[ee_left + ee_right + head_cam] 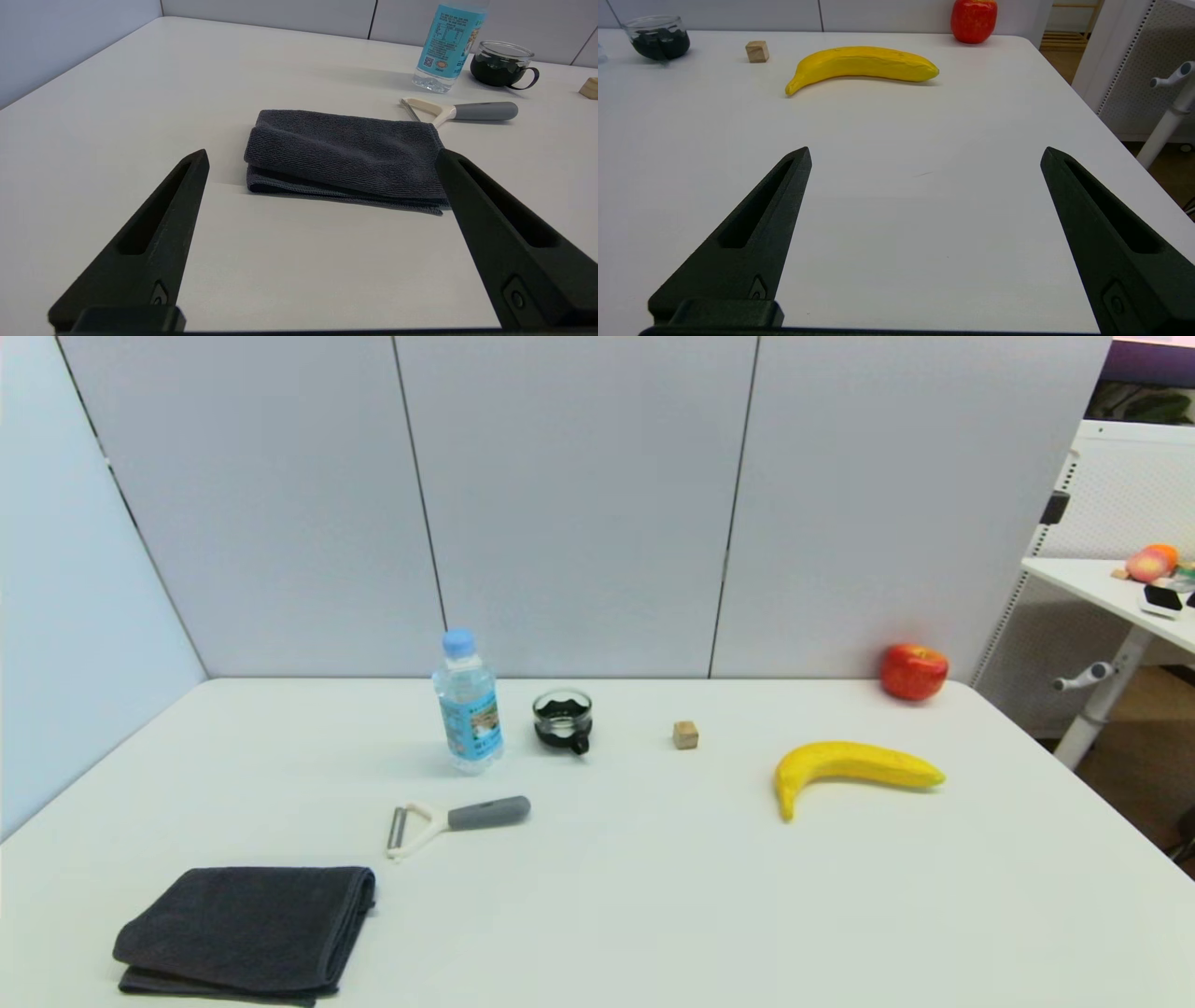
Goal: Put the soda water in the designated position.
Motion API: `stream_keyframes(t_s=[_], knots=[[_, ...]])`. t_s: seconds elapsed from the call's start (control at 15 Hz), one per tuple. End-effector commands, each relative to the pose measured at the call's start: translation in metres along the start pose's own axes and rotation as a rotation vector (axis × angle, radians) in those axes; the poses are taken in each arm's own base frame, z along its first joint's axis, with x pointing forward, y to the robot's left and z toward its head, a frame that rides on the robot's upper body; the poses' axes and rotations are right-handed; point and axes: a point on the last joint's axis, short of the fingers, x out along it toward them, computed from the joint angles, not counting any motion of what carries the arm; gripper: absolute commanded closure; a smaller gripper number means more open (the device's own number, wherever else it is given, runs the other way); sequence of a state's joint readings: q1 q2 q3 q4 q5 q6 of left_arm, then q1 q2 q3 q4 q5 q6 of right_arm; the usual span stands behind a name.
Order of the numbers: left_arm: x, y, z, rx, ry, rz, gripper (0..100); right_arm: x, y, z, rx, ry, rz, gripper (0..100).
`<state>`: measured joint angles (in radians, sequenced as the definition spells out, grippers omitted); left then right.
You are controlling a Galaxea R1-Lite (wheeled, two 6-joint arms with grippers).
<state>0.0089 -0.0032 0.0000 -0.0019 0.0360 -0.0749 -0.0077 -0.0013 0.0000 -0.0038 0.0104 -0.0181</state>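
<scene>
The soda water (468, 705) stands upright at the back left of the white table (653, 896), a clear bottle with a light-blue cap and blue label; its lower part shows in the left wrist view (448, 44). The designated position is unmarked tabletop and cannot be picked out. Neither arm shows in the head view. My left gripper (322, 156) hangs open near the table's front, just short of the folded towel, far from the bottle. My right gripper (924, 154) is open over bare table on the right side, with nothing between its fingers.
A glass cup (563, 719) with a black handle stands right of the bottle. A peeler (457, 819) lies in front of it, a dark grey towel (247, 931) at the front left. A wooden cube (685, 735), banana (854, 770) and apple (914, 671) lie to the right.
</scene>
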Motion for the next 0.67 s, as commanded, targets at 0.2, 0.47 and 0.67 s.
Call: stream_keyframes(t_s=[0.2, 0.47, 0.67], knots=[[0.0001, 0.0000, 0.0002, 0.000, 0.000, 0.003, 0, 0.0000, 0.0000, 0.0001, -0.005, -0.001, 0.002, 0], [0.0001, 0.0000, 0.0002, 0.000, 0.000, 0.001, 0, 0.0000, 0.0000, 0.0001, -0.011, -0.001, 0.000, 0], [0.0001, 0.0000, 0.0002, 0.000, 0.000, 0.001, 0, 0.0000, -0.0001, 0.0001, 0.012, -0.001, -0.006, 0]])
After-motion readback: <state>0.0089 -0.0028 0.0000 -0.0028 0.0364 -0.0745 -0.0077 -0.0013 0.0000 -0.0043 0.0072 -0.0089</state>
